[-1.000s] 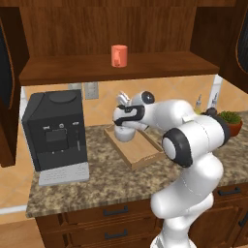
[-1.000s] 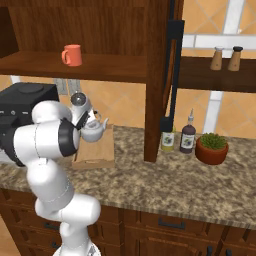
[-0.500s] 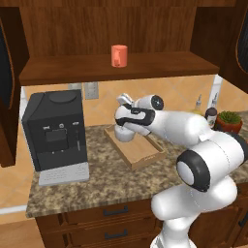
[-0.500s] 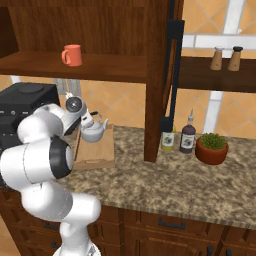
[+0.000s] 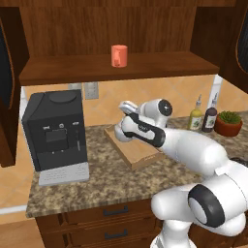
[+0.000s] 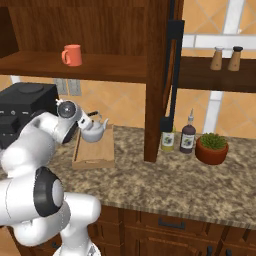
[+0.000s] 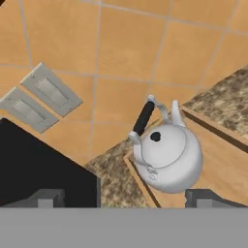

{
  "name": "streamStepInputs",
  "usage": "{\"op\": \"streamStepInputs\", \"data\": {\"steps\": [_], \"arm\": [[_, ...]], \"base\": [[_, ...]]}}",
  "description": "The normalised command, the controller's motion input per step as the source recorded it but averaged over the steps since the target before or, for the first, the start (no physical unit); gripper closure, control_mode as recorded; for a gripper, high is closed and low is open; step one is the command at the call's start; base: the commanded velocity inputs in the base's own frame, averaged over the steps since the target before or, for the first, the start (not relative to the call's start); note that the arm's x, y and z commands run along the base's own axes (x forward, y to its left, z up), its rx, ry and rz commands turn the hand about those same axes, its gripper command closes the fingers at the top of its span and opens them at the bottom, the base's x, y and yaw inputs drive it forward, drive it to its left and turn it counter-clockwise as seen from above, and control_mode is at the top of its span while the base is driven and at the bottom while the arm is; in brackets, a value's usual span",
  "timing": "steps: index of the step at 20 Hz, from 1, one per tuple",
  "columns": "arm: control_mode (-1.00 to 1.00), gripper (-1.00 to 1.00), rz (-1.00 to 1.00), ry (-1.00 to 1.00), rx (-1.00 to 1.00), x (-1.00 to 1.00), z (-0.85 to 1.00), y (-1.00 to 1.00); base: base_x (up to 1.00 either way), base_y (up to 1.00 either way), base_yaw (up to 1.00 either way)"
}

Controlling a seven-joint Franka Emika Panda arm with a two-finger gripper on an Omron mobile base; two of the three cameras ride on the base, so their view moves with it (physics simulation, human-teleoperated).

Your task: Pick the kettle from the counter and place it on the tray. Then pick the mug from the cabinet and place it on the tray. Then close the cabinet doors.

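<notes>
Since the squat silvery kettle [image 7: 167,157] sits on the light-wood tray [image 6: 95,152], my pincer [image 7: 125,198] spread and empty, the orange-red mug [image 5: 119,55] and the cabinet doors [image 6: 173,75] remain.

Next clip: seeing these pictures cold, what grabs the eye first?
The silvery kettle sits on the light-wood tray at its back corner, by the tiled wall, with the open gripper just above it. An orange-red mug stands alone on the open cabinet's shelf. A black coffee machine sits on the granite counter left of the tray.
</notes>
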Motion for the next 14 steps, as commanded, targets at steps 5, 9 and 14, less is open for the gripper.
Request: {"op": "streamStepInputs", "data": {"steps": [5,9,14], "arm": [[-1.0,-1.0,0.08,0.0,-0.26,-0.41,0.75,0.01],[-1.0,-1.0,0.01,-0.11,-0.29,-0.47,0.8,0.19],[-1.0,-1.0,0.0,-0.06,-0.27,-0.23,0.82,0.25]], "base": [[0.0,0.0,0.0],[0.0,0.0,0.0],[0.0,0.0,0.0]]}}
